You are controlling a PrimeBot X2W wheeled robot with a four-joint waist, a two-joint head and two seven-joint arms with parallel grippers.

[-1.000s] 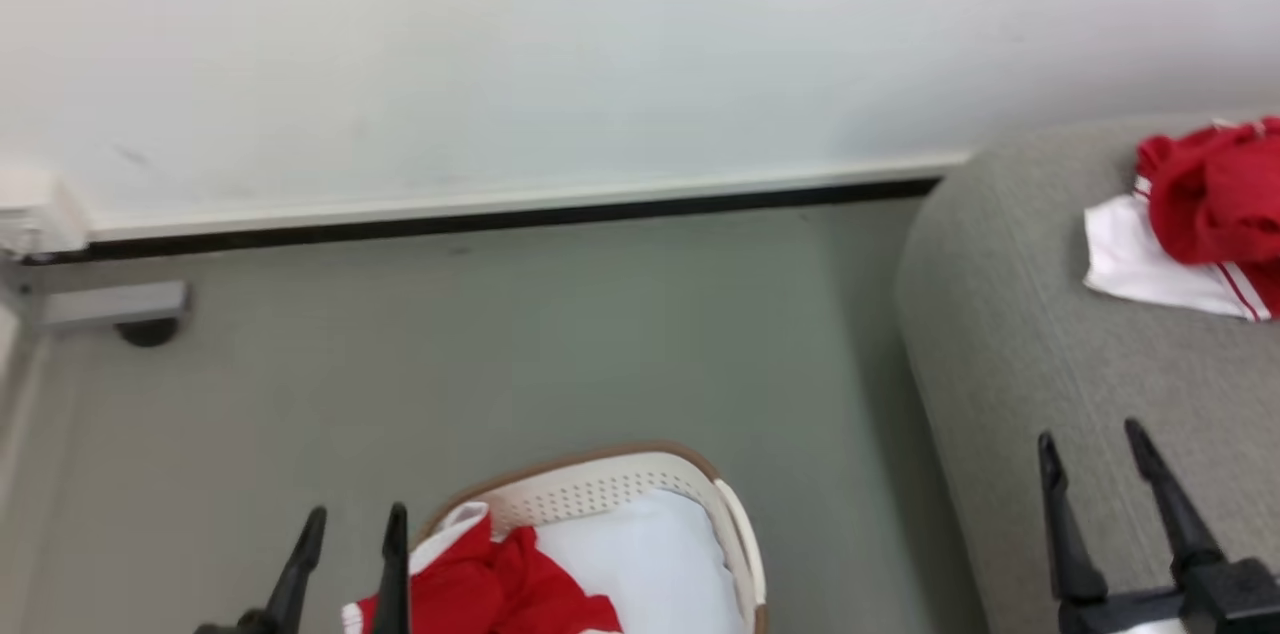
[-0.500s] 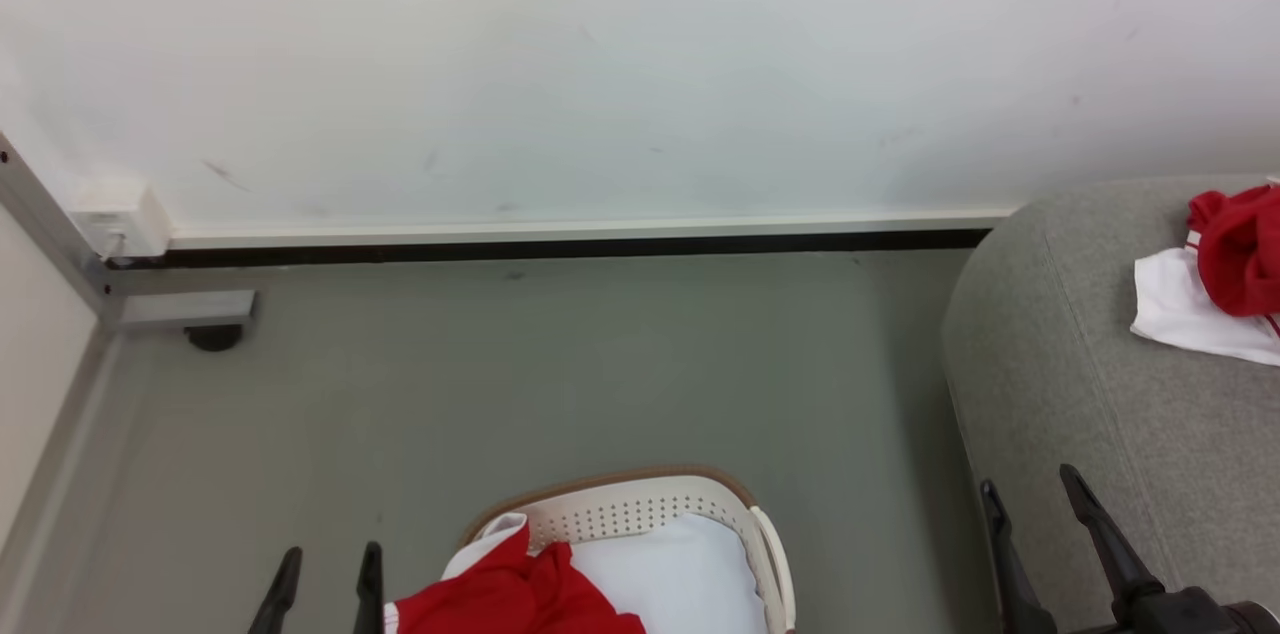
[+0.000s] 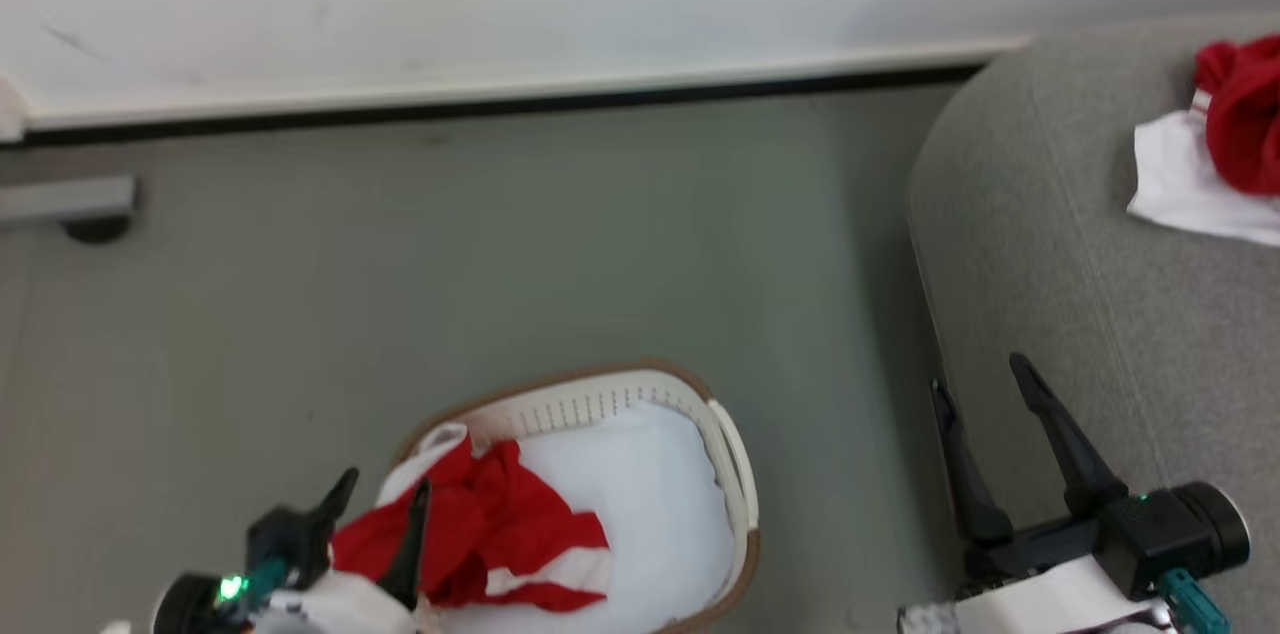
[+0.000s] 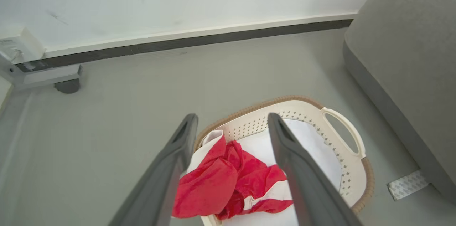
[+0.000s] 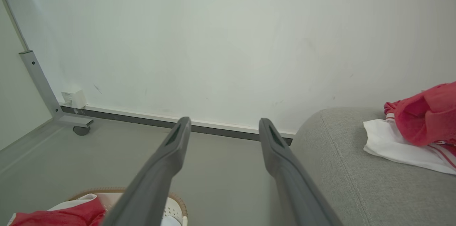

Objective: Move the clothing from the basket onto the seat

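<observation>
even, soft indoor light; slight motion blur in head view

The grey-green floor [image 3: 500,254] carried the basket [image 3: 590,404], standing near the seat [image 3: 1050,244] but apart from it, with bare floor between. A grey metal foot [image 3: 65,199] on a dark caster [image 3: 95,230] stood by the skirting [image 3: 500,104], and a patterned strip of tape [image 4: 408,184] lay just beside the seat's base. On the seat lay red-and-white clothing [image 3: 1235,114], bunched in a heap against the grey fabric.
</observation>
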